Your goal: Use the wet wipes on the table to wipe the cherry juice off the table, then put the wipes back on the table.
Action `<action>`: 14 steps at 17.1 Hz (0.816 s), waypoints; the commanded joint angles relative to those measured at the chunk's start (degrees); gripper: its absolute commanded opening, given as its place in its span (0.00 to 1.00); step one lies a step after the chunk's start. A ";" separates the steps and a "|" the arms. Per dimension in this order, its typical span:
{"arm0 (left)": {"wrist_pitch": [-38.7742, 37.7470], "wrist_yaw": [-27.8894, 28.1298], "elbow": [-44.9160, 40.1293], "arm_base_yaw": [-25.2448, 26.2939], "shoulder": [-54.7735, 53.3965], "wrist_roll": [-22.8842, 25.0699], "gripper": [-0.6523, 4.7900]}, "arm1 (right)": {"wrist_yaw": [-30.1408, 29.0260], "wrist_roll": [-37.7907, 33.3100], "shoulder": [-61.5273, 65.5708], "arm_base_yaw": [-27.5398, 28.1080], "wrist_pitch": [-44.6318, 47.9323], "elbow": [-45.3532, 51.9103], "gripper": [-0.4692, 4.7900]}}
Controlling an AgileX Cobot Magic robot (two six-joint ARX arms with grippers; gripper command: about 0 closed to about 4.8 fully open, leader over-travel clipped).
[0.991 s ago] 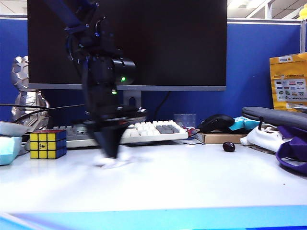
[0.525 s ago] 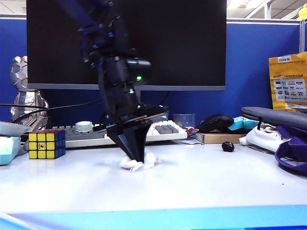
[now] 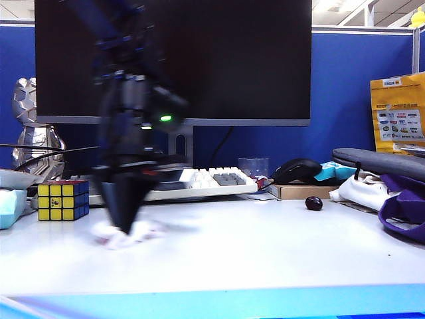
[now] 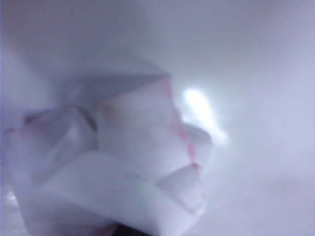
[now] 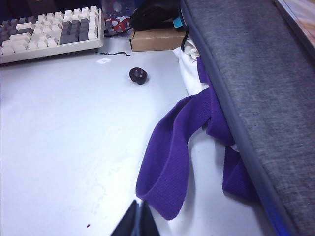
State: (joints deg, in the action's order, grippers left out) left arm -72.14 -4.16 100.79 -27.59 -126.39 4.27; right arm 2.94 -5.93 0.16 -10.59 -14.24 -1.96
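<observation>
Mostly blurred: left claw [image 3: 123,227], wet wipes [image 3: 126,234].

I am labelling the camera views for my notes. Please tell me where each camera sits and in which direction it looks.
Exterior view: low at the desk's front edge, facing the monitor; it shows the left arm, its left gripper shut on the wet wipes.
Left wrist view: on the left arm, pressed close over the wet wipes on the table; fingers mostly hidden.
Right wrist view: on the right arm, looking down past the shut right gripper toward the keyboard.
Shared: exterior and right wrist views both show the cherry.
</observation>
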 commanded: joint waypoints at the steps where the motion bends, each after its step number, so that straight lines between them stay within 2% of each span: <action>1: 2.47 3.96 -0.66 3.19 -0.87 -0.42 0.11 | -0.11 0.13 -0.02 -0.04 0.39 0.13 0.09; 6: 4.24 3.93 -0.66 7.93 1.90 -0.15 0.11 | -0.11 0.13 -0.02 -0.04 0.39 0.13 0.09; 7: 5.79 3.41 -0.66 8.35 4.28 0.24 0.20 | -0.11 0.11 -0.02 -0.04 0.42 0.13 0.09; 8: 7.17 1.07 -0.66 8.96 6.56 0.26 0.25 | -0.13 0.13 -0.02 -0.04 0.39 0.13 0.09; 11: 7.30 -2.08 -0.66 9.05 10.51 0.22 0.25 | -0.11 0.13 -0.02 -0.04 0.42 0.13 0.09; 12: 6.45 -3.43 -0.68 9.05 12.07 0.24 0.29 | -0.11 0.13 -0.02 -0.04 0.42 0.13 0.09; 13: 6.19 -4.81 -0.68 9.05 13.53 0.15 0.40 | -0.11 0.13 -0.02 -0.04 0.42 0.13 0.09; 14: 6.12 -5.33 -0.68 9.05 14.93 -0.17 0.41 | -0.11 0.13 -0.02 -0.04 0.39 0.13 0.09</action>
State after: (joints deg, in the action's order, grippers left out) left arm -65.80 -8.27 99.96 -18.48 -113.43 4.38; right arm 2.96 -5.93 0.16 -10.59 -14.24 -1.96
